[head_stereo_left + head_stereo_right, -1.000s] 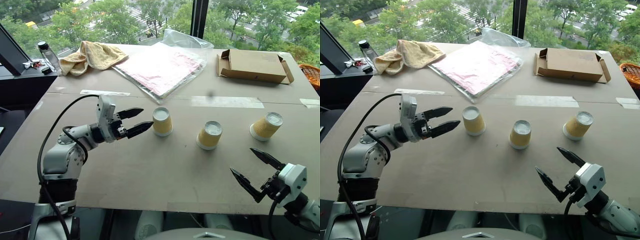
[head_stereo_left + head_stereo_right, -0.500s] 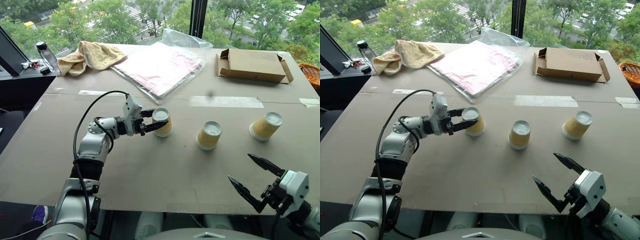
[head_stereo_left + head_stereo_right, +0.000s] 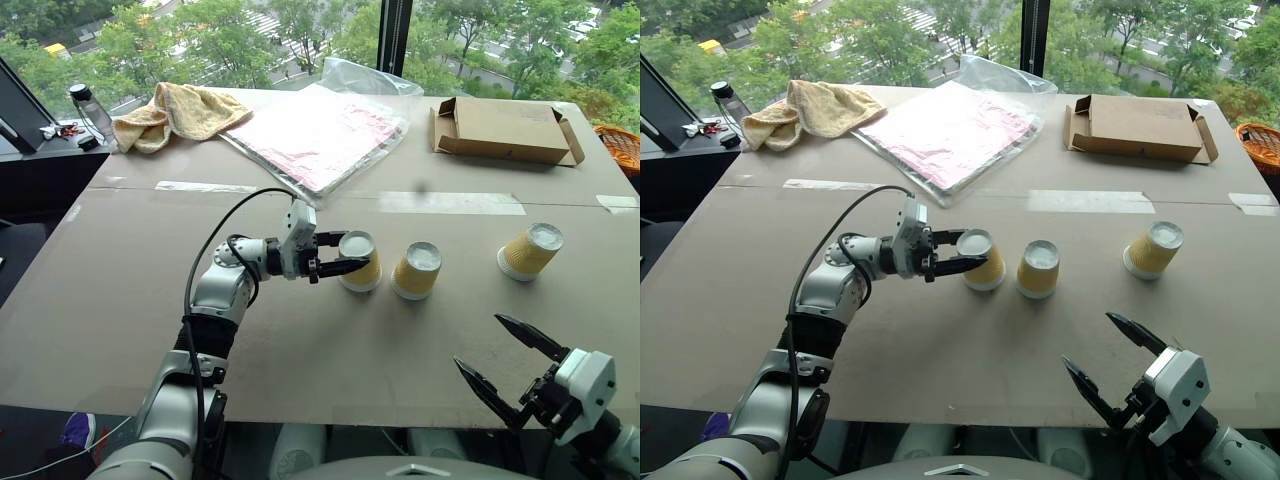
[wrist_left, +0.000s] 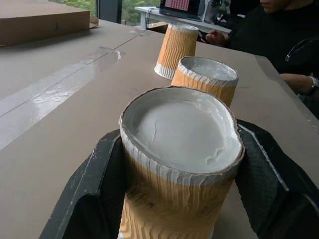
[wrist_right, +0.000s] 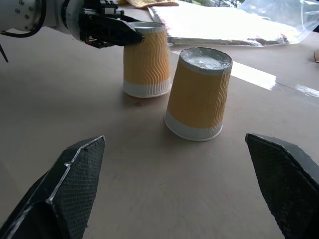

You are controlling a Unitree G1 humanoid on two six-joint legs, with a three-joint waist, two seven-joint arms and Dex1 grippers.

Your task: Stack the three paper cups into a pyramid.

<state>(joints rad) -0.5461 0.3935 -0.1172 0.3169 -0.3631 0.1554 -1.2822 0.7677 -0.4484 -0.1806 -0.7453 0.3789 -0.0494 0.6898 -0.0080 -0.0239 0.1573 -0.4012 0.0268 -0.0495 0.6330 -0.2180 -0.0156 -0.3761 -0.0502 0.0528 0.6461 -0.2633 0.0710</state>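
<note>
Near edge: right gripper [image 3: 518,362] spread wide, empty, well apart from all cups. Mid-table, upside down: three ribbed yellow-tan paper cups, white bases up; left cup [image 3: 359,261] pinched near its top by left gripper [image 3: 352,254], just beside middle cup [image 3: 417,270]. Farther right: third cup [image 3: 531,251], alone.

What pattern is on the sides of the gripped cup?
Wavy yellow-tan ribbing above a white rim on the cup, best in the right wrist view.
</note>
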